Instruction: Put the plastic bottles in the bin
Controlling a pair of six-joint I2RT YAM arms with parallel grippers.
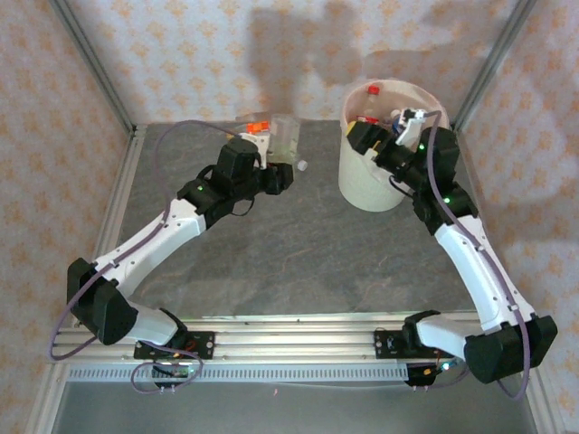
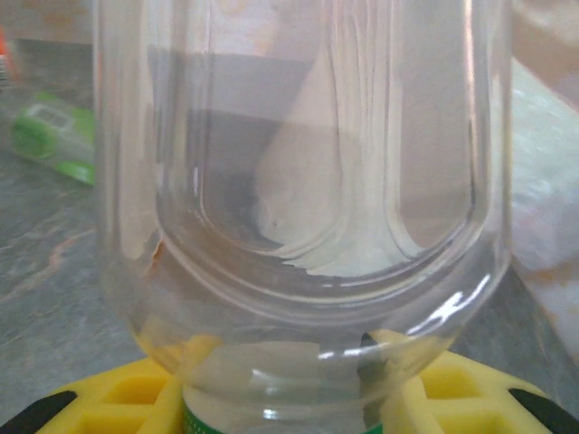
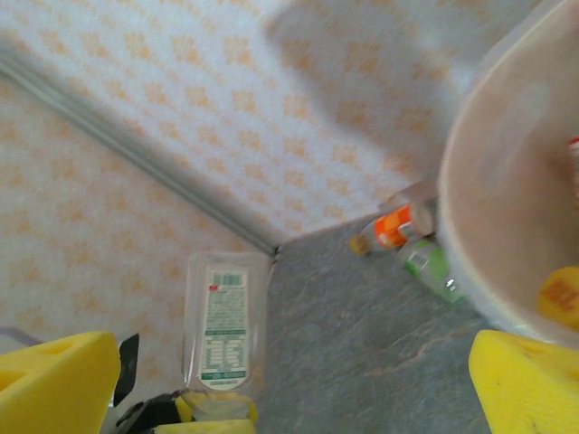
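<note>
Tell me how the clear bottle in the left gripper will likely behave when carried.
The clear bottle looks empty, so it is probably light. Its thin walls may dent if the left gripper squeezes harder. The glossy, smooth surface might slip in that grip.

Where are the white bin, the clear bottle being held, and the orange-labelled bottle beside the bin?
Bin [image 1: 362,185]: top view, on its outer white wall.
Clear bottle [image 2: 308,181]: left wrist view, on its see-through body.
Orange-labelled bottle [image 3: 396,227]: right wrist view, on its orange label.

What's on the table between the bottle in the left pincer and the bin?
Bare grey table in the top view, bar a small white bit beside the bottle.
</note>
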